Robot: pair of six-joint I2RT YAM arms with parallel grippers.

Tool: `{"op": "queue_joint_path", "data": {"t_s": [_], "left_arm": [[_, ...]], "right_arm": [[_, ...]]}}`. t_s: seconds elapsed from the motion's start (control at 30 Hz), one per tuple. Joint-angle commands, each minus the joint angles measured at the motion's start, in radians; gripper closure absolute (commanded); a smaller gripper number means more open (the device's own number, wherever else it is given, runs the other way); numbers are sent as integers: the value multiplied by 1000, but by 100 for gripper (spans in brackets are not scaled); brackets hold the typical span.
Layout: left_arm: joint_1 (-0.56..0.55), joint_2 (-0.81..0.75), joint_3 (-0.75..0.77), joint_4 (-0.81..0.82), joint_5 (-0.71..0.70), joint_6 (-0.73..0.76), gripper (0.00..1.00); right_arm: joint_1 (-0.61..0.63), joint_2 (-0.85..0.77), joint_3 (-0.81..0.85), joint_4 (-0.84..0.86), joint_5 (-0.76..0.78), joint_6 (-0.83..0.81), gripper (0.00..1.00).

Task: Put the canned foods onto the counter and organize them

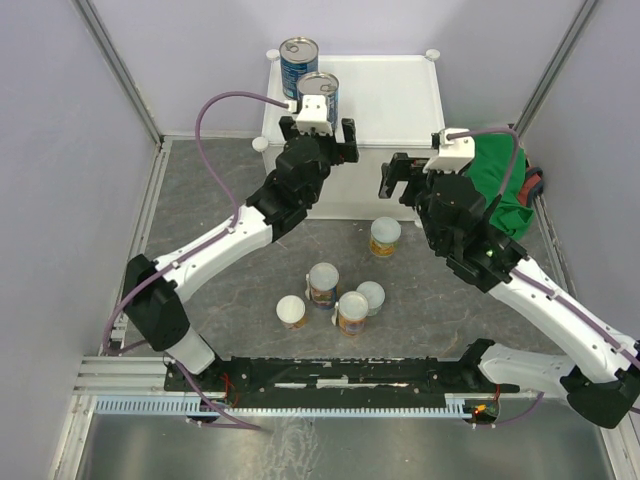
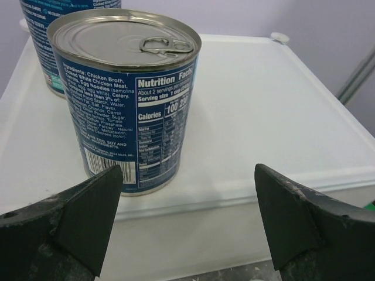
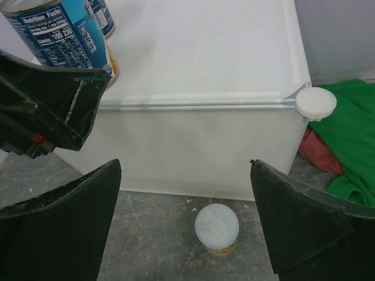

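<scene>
Two dark blue cans stand on the white counter near its left side, one at the back and one nearer the front edge. My left gripper is open and empty just in front of the nearer blue can, its fingers apart from it; the other blue can shows behind. My right gripper is open and empty, in front of the counter's front wall and above a pale-lidded yellow can on the floor. Several more small cans cluster on the floor.
A green cloth over something red lies right of the counter. A round white knob marks the counter's front right corner. The left gripper's body is close to my right gripper. Pale lavender walls enclose the floor.
</scene>
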Motion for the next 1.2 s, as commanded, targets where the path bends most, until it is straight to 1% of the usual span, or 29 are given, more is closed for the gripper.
{"op": "queue_joint_path", "data": {"t_s": [0.0,0.1,0.4,0.77,1.17], "left_arm": [[3,52,97,33,-130,76,1],[8,90,128,45,-175,89,1],[58,156,165,66,-197,77,1],[130,137,140,55,-167,25,1],[171,99,103,39,-152,5,1]], "right_arm": [[-1,-25,-20,48,-32,22,2],[0,-31,-39,57,-36,24,2],[-1,-67,-90,81,-37,21,2],[-1,-85,-111,86,-58,29,2],[-1,-81,-113,75,-84,48,2]]}}
